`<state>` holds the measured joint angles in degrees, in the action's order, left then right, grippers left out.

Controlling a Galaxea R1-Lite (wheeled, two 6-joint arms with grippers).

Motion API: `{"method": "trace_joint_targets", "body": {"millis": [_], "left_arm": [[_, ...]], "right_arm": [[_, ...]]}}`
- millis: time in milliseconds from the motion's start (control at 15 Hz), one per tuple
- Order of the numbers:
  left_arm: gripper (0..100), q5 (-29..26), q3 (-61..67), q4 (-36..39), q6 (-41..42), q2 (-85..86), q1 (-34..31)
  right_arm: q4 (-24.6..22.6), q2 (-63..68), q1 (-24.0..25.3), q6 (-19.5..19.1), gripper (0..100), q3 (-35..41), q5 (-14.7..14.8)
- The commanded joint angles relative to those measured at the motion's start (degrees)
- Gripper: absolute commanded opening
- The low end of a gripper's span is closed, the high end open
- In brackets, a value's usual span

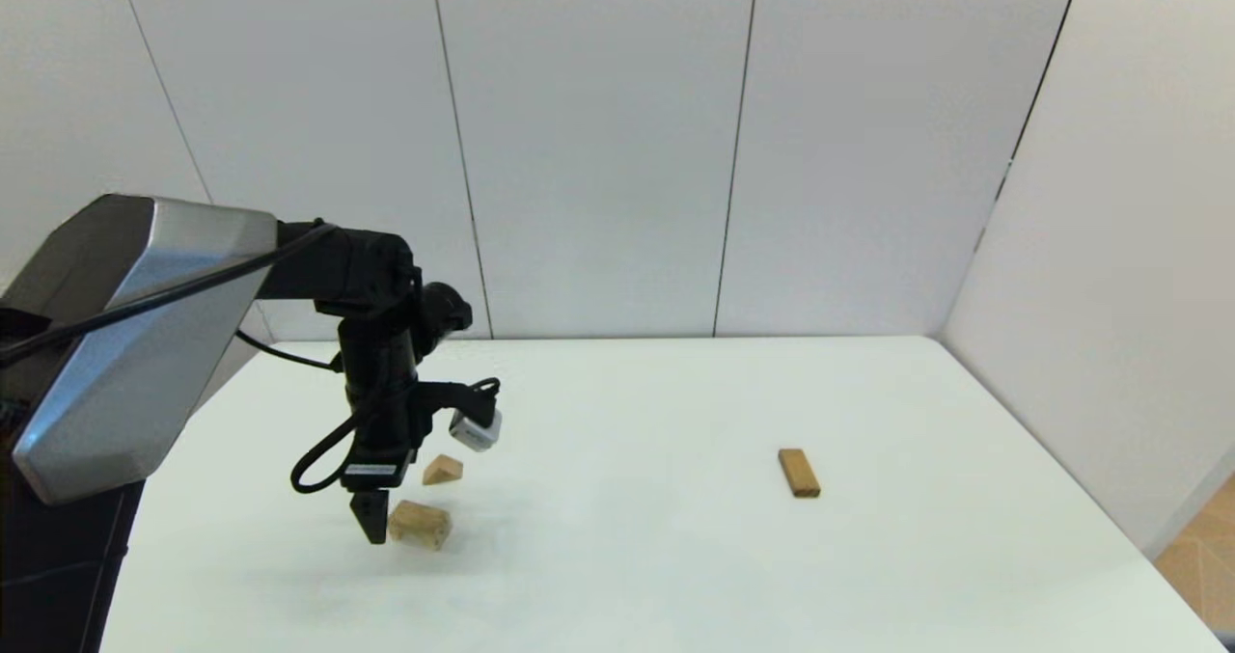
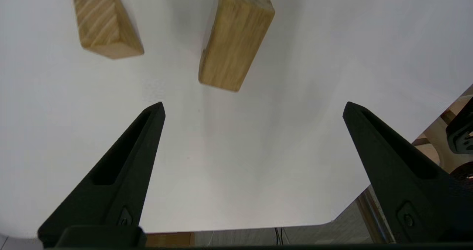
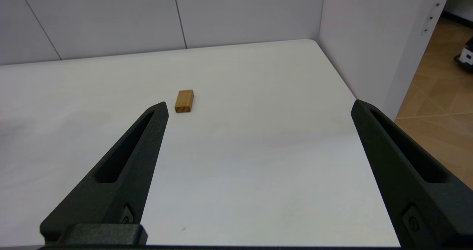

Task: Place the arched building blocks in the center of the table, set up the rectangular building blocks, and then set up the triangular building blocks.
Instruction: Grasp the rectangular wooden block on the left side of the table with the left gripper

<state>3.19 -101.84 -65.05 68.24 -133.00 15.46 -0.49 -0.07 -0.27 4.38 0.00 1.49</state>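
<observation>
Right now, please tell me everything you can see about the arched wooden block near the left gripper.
The arched block is light-tan wood with visible grain, oblong, lying on the white table in its left part. Its notch cannot be seen in these views. The open left gripper is beside it without touching. The triangular block sits just behind it, apart.

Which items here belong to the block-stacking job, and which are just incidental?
Job:
- arched block, next to the open left hand
- triangular block, just behind it
- rectangular block, flat, right side
- table
- right hand, open, out of the head view

Incidental:
- wall panels
- no stray items on the table
</observation>
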Motion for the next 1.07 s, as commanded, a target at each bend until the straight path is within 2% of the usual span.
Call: {"method": "trace_joint_targets", "body": {"millis": [67,533,667,1067], "left_arm": [[100,-1.1,0.3,-0.4,0.6,-1.6,-0.2],[100,-5.9,0.2,2.1,2.2,-4.8,-1.4],[100,-5.9,0.2,2.1,5.2,-4.9,-2.6],[100,-6.4,0.2,2.2,7.1,-5.2,-4.1]], "right_arm": [[0.0,0.1,0.0,0.0,100,0.0,0.0],[0.0,0.1,0.0,0.0,100,0.0,0.0],[0.0,0.1,0.0,0.0,100,0.0,0.0],[0.0,0.1,0.0,0.0,100,0.0,0.0]]}}
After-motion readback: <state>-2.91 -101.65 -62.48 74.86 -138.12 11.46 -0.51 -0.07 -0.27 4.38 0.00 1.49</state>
